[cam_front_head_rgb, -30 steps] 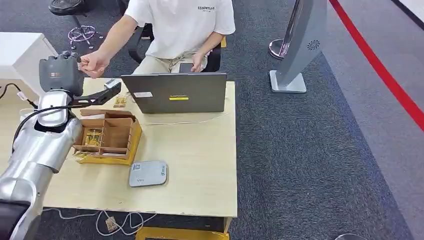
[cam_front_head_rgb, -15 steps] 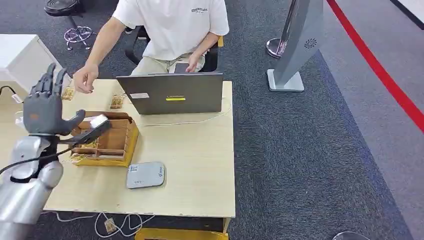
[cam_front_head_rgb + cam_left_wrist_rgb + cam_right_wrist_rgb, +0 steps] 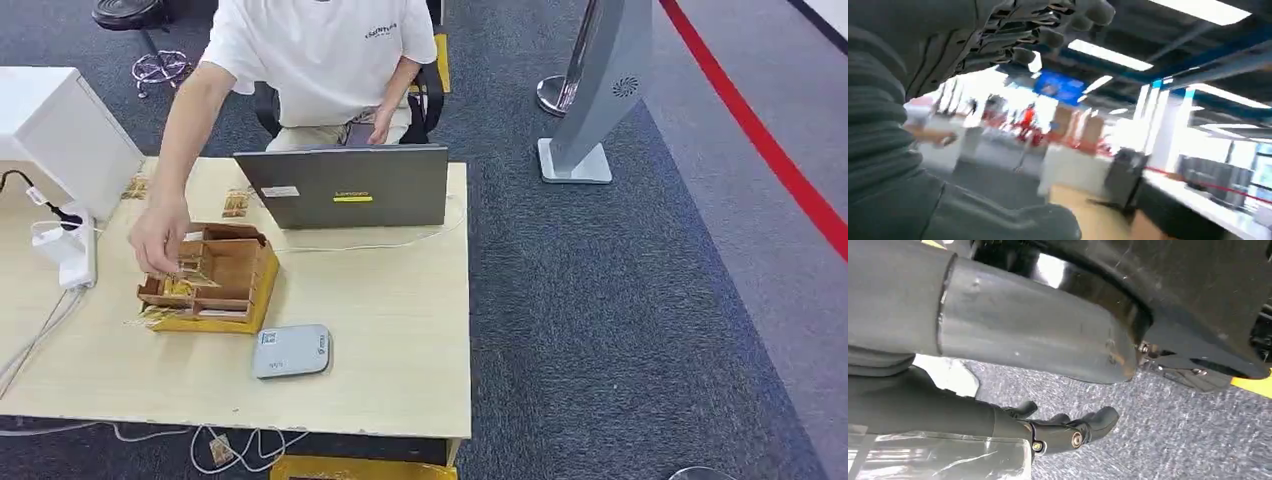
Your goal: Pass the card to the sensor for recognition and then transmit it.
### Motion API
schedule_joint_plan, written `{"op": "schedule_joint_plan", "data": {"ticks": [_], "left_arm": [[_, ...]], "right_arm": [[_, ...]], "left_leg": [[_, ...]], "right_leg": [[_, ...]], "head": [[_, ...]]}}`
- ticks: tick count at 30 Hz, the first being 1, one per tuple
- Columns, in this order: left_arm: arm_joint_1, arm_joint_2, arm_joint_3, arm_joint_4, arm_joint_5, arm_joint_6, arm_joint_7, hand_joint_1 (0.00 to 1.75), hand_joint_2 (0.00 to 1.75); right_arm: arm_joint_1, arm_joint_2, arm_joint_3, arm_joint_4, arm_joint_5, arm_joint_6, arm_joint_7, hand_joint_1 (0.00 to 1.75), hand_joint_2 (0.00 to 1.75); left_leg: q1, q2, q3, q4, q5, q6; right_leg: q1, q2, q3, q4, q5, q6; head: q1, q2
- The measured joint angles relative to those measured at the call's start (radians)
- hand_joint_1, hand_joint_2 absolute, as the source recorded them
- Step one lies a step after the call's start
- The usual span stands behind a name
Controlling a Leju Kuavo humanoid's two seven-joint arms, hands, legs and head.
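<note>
The grey card sensor [image 3: 291, 350] lies flat near the table's front edge. Behind it stands a wooden sorting box [image 3: 240, 285] holding yellowish cards. A person's hand [image 3: 158, 238] reaches into the box's left side; whether it holds a card I cannot tell. In the blurred left wrist view my left hand [image 3: 973, 45] is raised toward the ceiling, its fingers [image 3: 1058, 22] spread, with no card between them. My right hand [image 3: 1068, 432] hangs over the grey carpet, fingers loosely bent, holding nothing.
A laptop [image 3: 345, 187] stands open at the back of the wooden table [image 3: 400, 310], with the seated person behind it. A white device [image 3: 72, 250] with cables sits at the table's left. A grey kiosk base [image 3: 575, 160] stands on the carpet to the right.
My left arm, which was over the box, has dropped out of the head view and holds nothing. The person's hand has moved down to the wooden box.
</note>
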Motion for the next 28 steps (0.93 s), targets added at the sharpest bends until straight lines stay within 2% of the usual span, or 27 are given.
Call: {"op": "schedule_joint_plan", "data": {"ticks": [1,4,5,7,8,10,12,13,14,15,16,19,21,23,24,26,28], "left_arm": [[-0.011,-0.012,0.028,0.064,0.086,0.01,0.018,0.0,1.75],[-0.023,-0.066,0.088,0.275,0.359,-0.001,0.01,0.0,1.75],[-0.027,-0.091,0.101,0.354,0.445,-0.014,-0.017,0.0,1.75],[-0.031,-0.156,0.12,0.49,0.611,-0.067,-0.026,0.0,1.75],[-0.033,-0.191,0.128,0.566,0.681,-0.095,-0.037,0.0,0.0],[-0.034,-0.246,0.13,0.664,0.761,-0.117,-0.059,0.0,0.0],[-0.045,-0.313,0.138,0.774,0.785,-0.112,-0.072,0.0,0.0],[-0.052,-0.348,0.145,0.842,0.8,-0.097,-0.066,0.0,0.0],[-0.057,-0.38,0.149,0.886,0.808,-0.087,-0.063,0.0,0.0],[-0.061,-0.42,0.149,0.934,0.808,-0.069,-0.045,0.0,0.0],[-0.066,-0.45,0.149,0.97,0.795,-0.044,-0.019,0.0,1.75],[-0.084,-0.543,0.149,1.061,0.769,0.017,0.027,0.0,1.75],[-0.097,-0.579,0.145,1.097,0.737,0.048,0.06,0.0,1.75],[-0.104,-0.617,0.129,1.129,0.697,0.048,0.111,0.0,1.75],[-0.106,-0.627,0.113,1.14,0.66,0.036,0.147,0.0,1.75],[-0.102,-0.639,0.033,1.153,0.589,0.009,0.213,0.0,1.75],[-0.098,-0.642,-0.043,1.156,0.579,0.002,0.231,0.0,1.75]], "right_arm": [[-0.001,0.0,0.0,0.0,0.002,-0.001,-0.002,0.0,0.0],[-0.001,0.002,0.001,0.0,0.001,0.0,-0.011,0.0,0.0],[-0.001,0.002,0.001,0.0,-0.001,-0.001,-0.013,0.0,0.0],[-0.001,0.003,0.001,0.0,-0.006,-0.011,-0.012,0.0,0.0],[0.0,0.003,0.001,0.0,-0.008,-0.02,-0.011,0.0,0.0],[0.0,0.009,0.001,0.0,-0.008,-0.042,-0.003,0.0,0.0],[0.0,0.013,0.002,0.0,-0.005,-0.053,0.007,0.0,0.0],[-0.001,0.016,0.003,0.0,0.0,-0.053,0.012,0.0,0.0],[-0.001,0.017,0.006,0.0,0.005,-0.053,0.014,0.0,1.75],[-0.001,0.017,0.009,0.0,0.011,-0.05,0.023,0.0,1.75],[-0.002,0.017,0.013,0.0,0.021,-0.047,0.034,0.0,1.75],[-0.005,0.017,0.03,0.0,0.036,-0.049,0.05,0.0,1.75],[-0.008,0.017,0.034,0.0,0.042,-0.047,0.047,0.0,1.75],[-0.008,0.017,0.043,0.0,0.047,-0.04,0.044,0.0,1.75],[-0.008,0.017,0.047,0.0,0.049,-0.029,0.041,0.0,1.75],[-0.006,0.015,0.035,-0.006,0.058,-0.015,0.036,0.0,1.75],[-0.005,0.013,0.014,-0.012,0.066,-0.005,0.035,0.0,1.75]], "left_leg": [[-0.001,-0.002,0.0,0.0,0.0,0.0],[-0.002,-0.006,0.0,0.0,0.0,0.001],[-0.002,-0.006,0.0,0.0,0.0,0.001],[-0.004,-0.007,0.0,0.0,0.001,0.001],[-0.006,-0.007,0.0,0.0,0.001,0.001],[-0.005,-0.007,0.0,0.001,0.001,0.002],[-0.009,-0.008,0.0,0.002,0.002,0.004],[-0.011,-0.008,0.0,0.002,0.002,0.006],[-0.011,-0.008,0.0,0.002,0.002,0.007],[-0.011,-0.008,0.0,0.002,0.002,0.008],[-0.011,-0.008,-0.001,0.003,0.002,0.009],[-0.011,-0.008,-0.001,0.004,0.002,0.011],[-0.011,-0.008,0.0,0.004,0.003,0.011],[-0.011,-0.008,0.0,0.004,0.003,0.012],[-0.011,-0.008,0.0,0.004,0.003,0.012],[-0.01,-0.008,0.0,0.004,0.003,0.012],[-0.01,-0.008,0.0,0.004,0.003,0.012]], "right_leg": [[0.0,-0.002,0.001,0.0,0.0,0.0],[-0.002,-0.006,0.003,0.0,-0.001,0.001],[-0.002,-0.006,0.003,0.0,-0.001,0.001],[-0.004,-0.007,0.004,-0.001,-0.001,0.001],[-0.006,-0.007,0.004,-0.001,-0.001,0.001],[-0.005,-0.007,0.004,-0.002,0.0,0.002],[-0.009,-0.008,0.004,-0.003,0.002,0.005],[-0.011,-0.008,0.004,-0.003,0.002,0.006],[-0.011,-0.008,0.004,-0.003,0.002,0.007],[-0.011,-0.008,0.004,-0.003,0.002,0.008],[-0.011,-0.008,0.004,-0.003,0.002,0.008],[-0.011,-0.008,0.004,-0.003,0.004,0.011],[-0.012,-0.008,0.004,-0.003,0.004,0.011],[-0.011,-0.008,0.004,-0.003,0.005,0.012],[-0.011,-0.007,0.004,-0.003,0.005,0.012],[-0.01,-0.007,0.004,-0.003,0.005,0.012],[-0.01,-0.007,0.004,-0.003,0.005,0.012]], "head": [[-0.001,0.0],[-0.002,0.0],[-0.001,0.0],[0.0,0.0],[0.0,0.0],[0.001,0.0],[0.005,0.0],[0.001,0.0],[-0.002,0.0],[-0.003,0.0],[0.0,0.0],[0.004,0.0],[0.002,0.0],[0.004,0.0],[0.003,0.0],[0.003,0.0],[0.003,0.0]]}}
